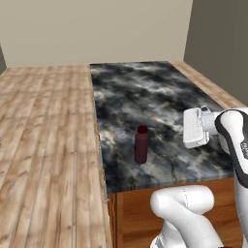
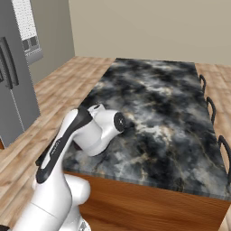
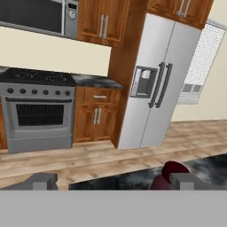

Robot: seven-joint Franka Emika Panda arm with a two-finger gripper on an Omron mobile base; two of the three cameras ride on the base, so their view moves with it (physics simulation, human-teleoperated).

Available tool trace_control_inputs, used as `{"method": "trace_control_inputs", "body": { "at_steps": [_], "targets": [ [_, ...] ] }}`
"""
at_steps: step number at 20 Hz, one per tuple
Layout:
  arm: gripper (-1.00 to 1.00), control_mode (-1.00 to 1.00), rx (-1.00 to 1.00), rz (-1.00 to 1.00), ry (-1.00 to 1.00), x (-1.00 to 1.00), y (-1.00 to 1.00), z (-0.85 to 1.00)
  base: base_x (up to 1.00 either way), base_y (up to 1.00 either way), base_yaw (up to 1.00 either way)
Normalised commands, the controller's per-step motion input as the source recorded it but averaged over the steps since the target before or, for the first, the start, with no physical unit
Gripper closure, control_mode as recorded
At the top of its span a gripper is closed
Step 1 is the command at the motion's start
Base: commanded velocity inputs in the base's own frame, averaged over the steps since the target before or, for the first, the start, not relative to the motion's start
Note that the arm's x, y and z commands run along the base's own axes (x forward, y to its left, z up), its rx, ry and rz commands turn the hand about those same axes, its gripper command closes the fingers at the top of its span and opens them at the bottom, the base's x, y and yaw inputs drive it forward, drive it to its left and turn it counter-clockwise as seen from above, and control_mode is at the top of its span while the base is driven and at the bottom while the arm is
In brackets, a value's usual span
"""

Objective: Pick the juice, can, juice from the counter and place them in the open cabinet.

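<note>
Left base view: a maroon bottle [image 1: 141, 144] stands upright near the counter's [image 1: 145, 92] front left edge. Hand view: the claw [image 3: 113, 181] gapes wide, empty, bottle cap beside its right tip.

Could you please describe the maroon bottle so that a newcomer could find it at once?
Look at the marbled counter over its wooden base. Near its left front edge stands a slim dark maroon bottle with a red cap, upright, the lone thing on the stone there.
</note>
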Motion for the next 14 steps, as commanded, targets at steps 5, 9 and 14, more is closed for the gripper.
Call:
{"method": "trace_control_inputs", "body": {
  "at_steps": [5, 9, 14],
  "targets": [
    [-1.0, -1.0, 0.0, 0.04, -0.01, 0.18, 0.1, 0.0, 0.0, 0.0, 0.0],
    [-1.0, -1.0, 0.0, 0.07, -0.02, 0.13, 0.14, 0.0, 0.0, 0.0, 0.0],
    [-1.0, -1.0, 0.0, 0.08, -0.04, 0.09, 0.14, -0.01, 0.0, 0.0, 0.0]
  ]
}}
